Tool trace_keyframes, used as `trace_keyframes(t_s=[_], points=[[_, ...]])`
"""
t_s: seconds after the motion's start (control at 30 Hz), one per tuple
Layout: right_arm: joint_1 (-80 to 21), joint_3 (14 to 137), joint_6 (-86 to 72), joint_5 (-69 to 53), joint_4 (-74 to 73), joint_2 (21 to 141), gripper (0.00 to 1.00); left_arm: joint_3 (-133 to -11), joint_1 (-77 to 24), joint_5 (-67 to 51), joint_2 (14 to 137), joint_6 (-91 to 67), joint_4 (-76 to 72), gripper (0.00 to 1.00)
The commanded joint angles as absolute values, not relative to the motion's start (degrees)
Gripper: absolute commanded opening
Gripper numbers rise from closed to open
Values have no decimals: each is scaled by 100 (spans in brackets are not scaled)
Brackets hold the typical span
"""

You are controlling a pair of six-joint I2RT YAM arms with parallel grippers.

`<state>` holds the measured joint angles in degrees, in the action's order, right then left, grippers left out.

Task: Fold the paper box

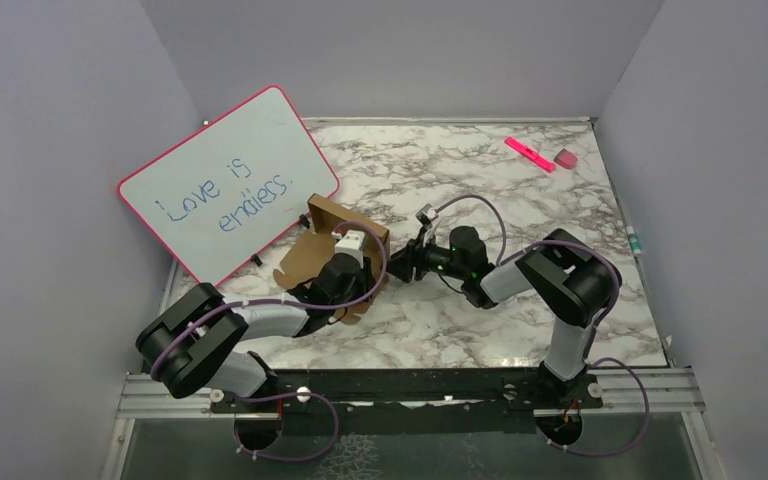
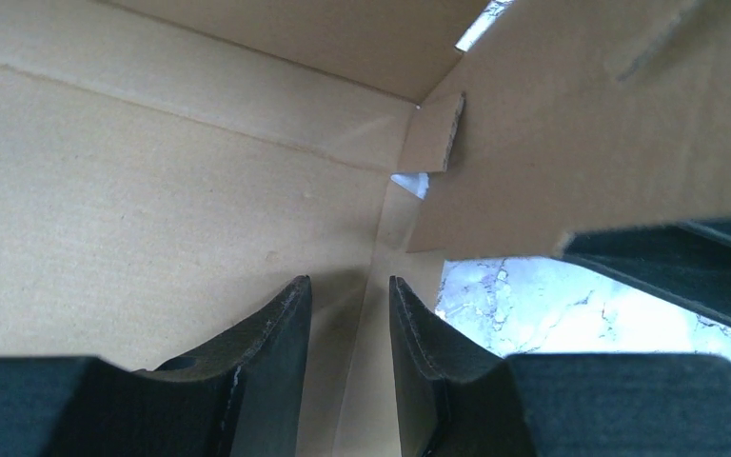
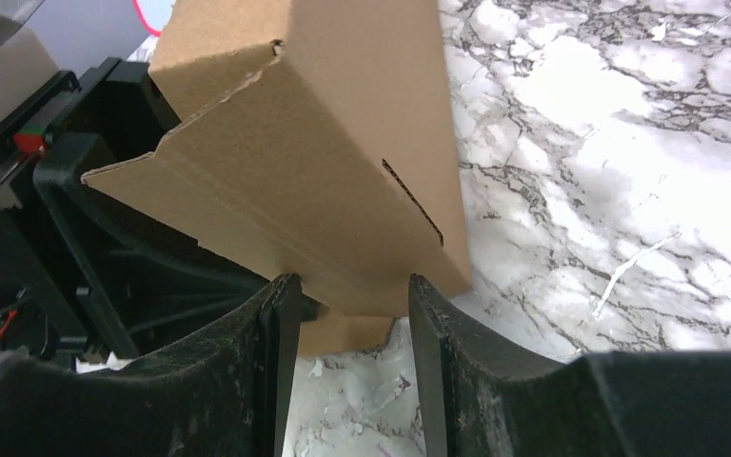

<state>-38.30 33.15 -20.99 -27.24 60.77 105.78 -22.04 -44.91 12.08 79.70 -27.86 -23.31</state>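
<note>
The paper box (image 1: 305, 258) is brown cardboard, partly folded, with walls standing up, left of the table's middle. My left gripper (image 1: 345, 268) reaches down inside it. In the left wrist view the left gripper (image 2: 349, 279) has its fingers a little apart over the box's inner panel (image 2: 152, 190), near an inside corner, with nothing between them. My right gripper (image 1: 397, 262) is at the box's right outer side. In the right wrist view the right gripper (image 3: 347, 278) is open, its fingertips at the lower edge of the box's outer wall (image 3: 324, 162), holding nothing.
A pink-framed whiteboard (image 1: 228, 180) leans at the back left, close behind the box. A pink marker (image 1: 530, 153) and a pink eraser (image 1: 565, 158) lie at the back right. The marble table (image 1: 520, 200) is walled on three sides.
</note>
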Motion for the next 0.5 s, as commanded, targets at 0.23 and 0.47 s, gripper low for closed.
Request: trace_keyframes(t_s=[0.23, 0.47], points=[[-3911, 3477, -1958, -2081, 6559, 10861, 50, -2083, -4712, 741, 8044, -2934, -2328, 36], [-4025, 3572, -1541, -2198, 6943, 11164, 50, -2091, -4818, 656, 7990, -2979, -2391, 36]])
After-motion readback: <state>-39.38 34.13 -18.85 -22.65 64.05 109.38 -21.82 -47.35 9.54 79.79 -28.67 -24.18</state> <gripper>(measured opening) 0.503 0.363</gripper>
